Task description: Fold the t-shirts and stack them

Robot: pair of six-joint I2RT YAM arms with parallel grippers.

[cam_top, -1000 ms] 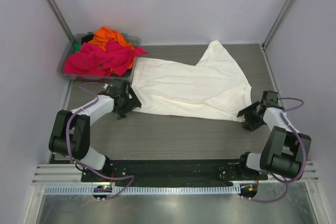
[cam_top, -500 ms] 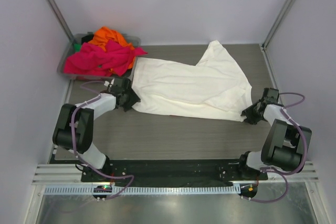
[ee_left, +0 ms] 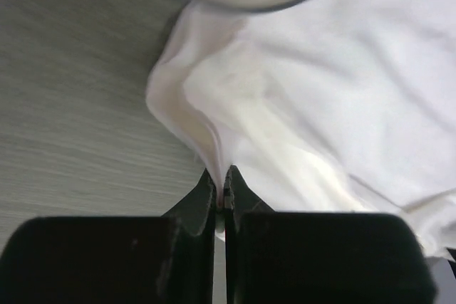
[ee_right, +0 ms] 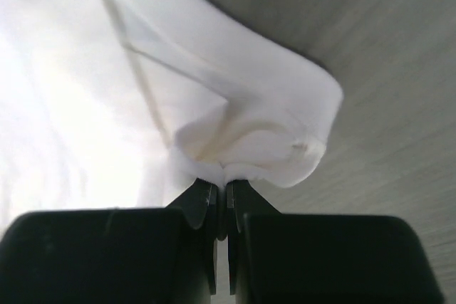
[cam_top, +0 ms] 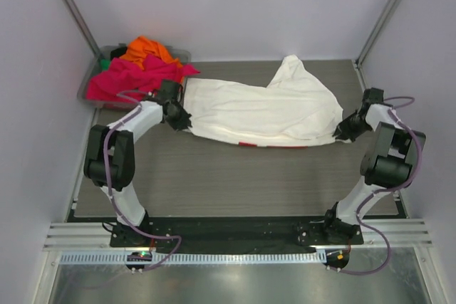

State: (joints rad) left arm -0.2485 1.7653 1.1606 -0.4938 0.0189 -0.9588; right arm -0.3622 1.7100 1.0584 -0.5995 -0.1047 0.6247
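A cream-white t-shirt lies spread across the middle of the table, its near edge lifted and folding back, with a strip of red print showing underneath at the front. My left gripper is shut on the shirt's near left corner; the cloth runs pinched between the fingertips. My right gripper is shut on the near right corner, where a bunched fold of the white cloth sits in the jaws. Hot pink and orange t-shirts are heaped at the back left.
A grey plastic bin at the back left corner holds the pink and orange pile, close to my left arm. Metal frame posts stand at both back corners. Grey wood-grain table stretches in front of the shirt.
Both grippers have closed on the shirt's near corners and moved away from me, lifting the near edge and carrying it toward the back; red print now shows under that edge.
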